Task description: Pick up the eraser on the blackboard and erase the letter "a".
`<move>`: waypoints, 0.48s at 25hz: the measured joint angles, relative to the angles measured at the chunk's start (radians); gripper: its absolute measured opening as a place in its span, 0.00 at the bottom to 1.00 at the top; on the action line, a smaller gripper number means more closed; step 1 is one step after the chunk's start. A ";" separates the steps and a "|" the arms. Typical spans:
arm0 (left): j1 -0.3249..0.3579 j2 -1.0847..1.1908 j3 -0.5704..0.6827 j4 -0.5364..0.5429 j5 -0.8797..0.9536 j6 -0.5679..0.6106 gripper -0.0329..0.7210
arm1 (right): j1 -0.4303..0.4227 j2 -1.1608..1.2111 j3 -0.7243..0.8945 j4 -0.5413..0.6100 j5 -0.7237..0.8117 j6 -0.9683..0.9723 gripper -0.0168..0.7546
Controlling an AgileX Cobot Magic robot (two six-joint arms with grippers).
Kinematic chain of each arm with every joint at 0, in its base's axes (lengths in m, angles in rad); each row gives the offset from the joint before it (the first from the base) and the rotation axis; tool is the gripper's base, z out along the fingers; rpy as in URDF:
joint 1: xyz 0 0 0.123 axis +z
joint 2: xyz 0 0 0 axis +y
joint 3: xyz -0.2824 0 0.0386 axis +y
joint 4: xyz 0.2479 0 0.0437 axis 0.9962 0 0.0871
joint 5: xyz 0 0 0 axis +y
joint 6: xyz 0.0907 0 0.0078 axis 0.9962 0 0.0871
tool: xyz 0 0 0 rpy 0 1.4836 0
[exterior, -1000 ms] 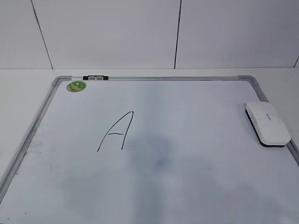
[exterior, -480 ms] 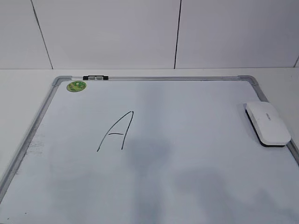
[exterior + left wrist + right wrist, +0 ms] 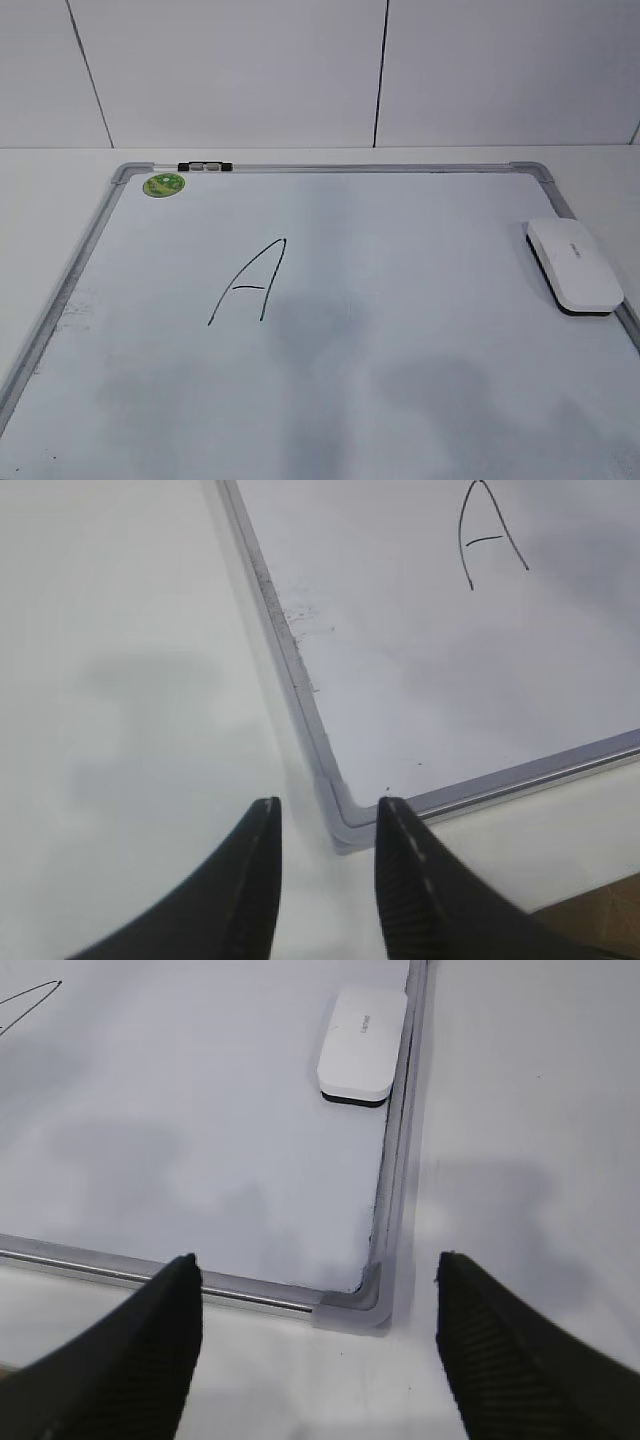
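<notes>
The eraser (image 3: pixel 574 265), a white block with a black base, lies flat at the right edge of the whiteboard (image 3: pixel 420 230), a white board in a grey frame. It also shows in the right wrist view (image 3: pixel 362 1043). A tall capital "A" (image 3: pixel 250 282) is drawn left of centre. No small letter "a" shows in any view. My left gripper (image 3: pixel 325 805) is open and empty above the board's near left corner. My right gripper (image 3: pixel 317 1260) is wide open and empty above the near right corner, well short of the eraser. Neither gripper shows in the exterior view.
A round green sticker (image 3: pixel 164 184) and a small black-and-white clip (image 3: pixel 204 166) sit at the board's far left corner. White table (image 3: pixel 40 200) surrounds the board; a white panelled wall (image 3: pixel 240 70) stands behind. The table's near edge (image 3: pixel 600 905) shows in the left wrist view.
The grey shadows on the board have drifted toward the near edge. The eraser and the board have not moved.
</notes>
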 joint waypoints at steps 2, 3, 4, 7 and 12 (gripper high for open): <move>0.000 0.000 0.000 0.018 -0.002 0.000 0.36 | 0.000 0.000 0.010 -0.009 -0.014 0.000 0.74; 0.000 0.000 0.000 0.020 -0.002 0.000 0.37 | 0.000 0.000 0.010 -0.009 -0.015 0.000 0.74; 0.000 0.000 0.000 0.022 -0.002 0.000 0.37 | 0.000 0.000 0.010 -0.011 -0.016 0.000 0.74; 0.000 0.000 0.000 0.022 -0.002 0.000 0.37 | 0.000 0.000 0.010 -0.012 -0.016 0.000 0.74; 0.000 0.000 0.000 0.025 -0.002 0.000 0.36 | 0.000 0.000 0.010 -0.012 -0.019 -0.001 0.74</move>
